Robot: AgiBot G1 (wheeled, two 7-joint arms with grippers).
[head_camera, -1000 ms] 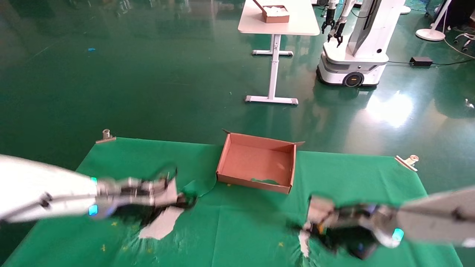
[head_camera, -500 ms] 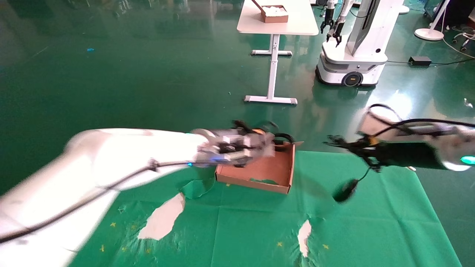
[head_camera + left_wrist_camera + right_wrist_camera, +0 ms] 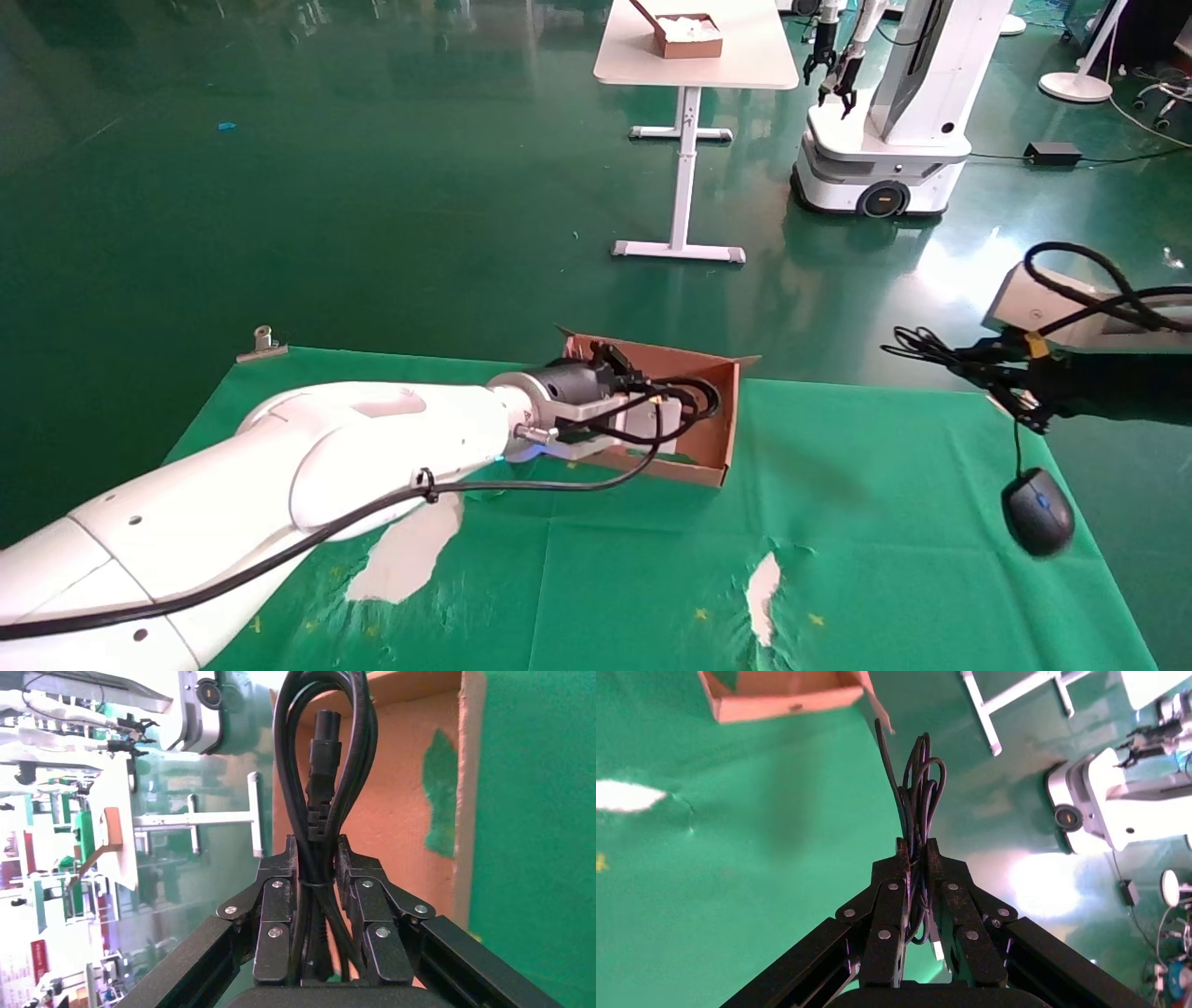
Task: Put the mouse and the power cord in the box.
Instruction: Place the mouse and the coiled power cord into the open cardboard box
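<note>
Because we hold the mouse (image 3: 1037, 512) only by its bunched thin cable, it dangles at the lower right of the head view, well apart from the box (image 3: 722, 424), and could swing wide or snag when carried over. It is a small black oval with a blue spot. Our right gripper (image 3: 916, 855) is clamped on that cable. Our left gripper (image 3: 315, 855) grips the looped power cord (image 3: 325, 748) over the box at centre frame (loops may spring over the low wall).
</note>
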